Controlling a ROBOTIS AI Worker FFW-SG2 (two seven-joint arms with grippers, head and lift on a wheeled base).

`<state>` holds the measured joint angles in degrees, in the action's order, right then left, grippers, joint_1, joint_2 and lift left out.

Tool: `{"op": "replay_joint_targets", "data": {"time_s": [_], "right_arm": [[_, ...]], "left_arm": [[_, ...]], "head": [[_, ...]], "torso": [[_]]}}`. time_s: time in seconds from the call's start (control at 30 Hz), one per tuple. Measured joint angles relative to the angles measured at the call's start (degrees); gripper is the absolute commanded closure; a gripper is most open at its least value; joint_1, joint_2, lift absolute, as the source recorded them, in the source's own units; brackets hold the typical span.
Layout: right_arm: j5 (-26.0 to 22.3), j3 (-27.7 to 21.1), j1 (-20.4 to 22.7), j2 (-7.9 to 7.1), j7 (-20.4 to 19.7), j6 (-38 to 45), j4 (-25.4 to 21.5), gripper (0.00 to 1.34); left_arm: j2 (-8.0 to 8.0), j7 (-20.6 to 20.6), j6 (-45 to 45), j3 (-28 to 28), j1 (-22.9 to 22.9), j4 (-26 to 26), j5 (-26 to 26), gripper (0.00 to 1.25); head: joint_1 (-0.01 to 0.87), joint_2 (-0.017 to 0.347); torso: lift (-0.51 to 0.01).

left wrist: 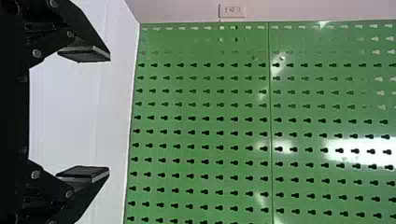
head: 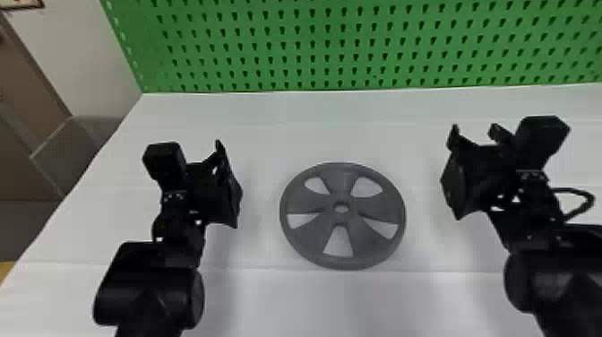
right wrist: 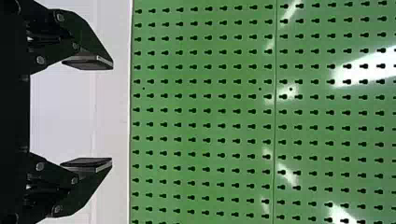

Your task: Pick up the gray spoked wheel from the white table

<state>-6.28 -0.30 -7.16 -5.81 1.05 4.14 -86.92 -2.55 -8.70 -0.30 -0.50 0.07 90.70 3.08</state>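
The gray spoked wheel (head: 342, 261) lies flat on the white table (head: 286, 300), between the two arms. To its left, apart from it, is my left gripper (head: 226, 179); in the left wrist view that gripper (left wrist: 85, 114) stands open, its two fingers wide apart and nothing between them. On the wheel's right side, also apart from it, is my right gripper (head: 454, 170). The right wrist view has this gripper (right wrist: 88, 114) open too, with a wide gap and no object between the fingers.
A green perforated panel (head: 340, 49) rises along the table's back edge. Left of the table are a gray box-like surface (head: 74, 152) and a pale wall (head: 89, 54). A black cable (head: 582, 208) loops out beside the right wrist.
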Motion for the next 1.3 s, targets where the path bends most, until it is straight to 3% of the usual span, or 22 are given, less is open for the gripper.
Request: {"op": "replay_joint_targets", "data": {"time_s": [0.23, 0.5, 0.6, 1.0, 1.3], "right_arm": [[-0.1, 1.0, -1.0, 0.33, 0.0, 4.1, -2.0, 0.52], [5.9, 1.5, -4.9, 2.31, -0.2, 23.4, -8.9, 0.52], [5.6, 1.6, -6.8, 2.65, -0.3, 28.9, -9.9, 0.52], [-2.5, -1.9, -13.7, 2.58, -0.8, 48.8, -10.2, 0.52], [3.0, 2.1, -21.3, 1.95, -0.8, 67.8, -9.6, 0.52]], "left_arm": [[0.00, 0.0, -0.1, -0.1, 0.1, 0.0, 0.1, 0.39], [0.00, 0.0, -0.5, -0.4, 0.2, 0.0, 0.2, 0.39], [0.00, 0.0, -0.7, -0.4, 0.2, 0.0, 0.2, 0.39], [0.00, 0.0, -1.3, -0.7, 0.5, 0.0, 0.2, 0.39], [-0.01, 0.0, -1.6, -1.0, 0.6, 0.0, 0.1, 0.39]], "head": [[0.779, 0.130], [0.779, 0.130], [0.779, 0.130], [0.779, 0.130], [0.779, 0.130]], "torso": [[-0.066], [-0.066], [-0.066], [-0.066], [-0.066]]}}
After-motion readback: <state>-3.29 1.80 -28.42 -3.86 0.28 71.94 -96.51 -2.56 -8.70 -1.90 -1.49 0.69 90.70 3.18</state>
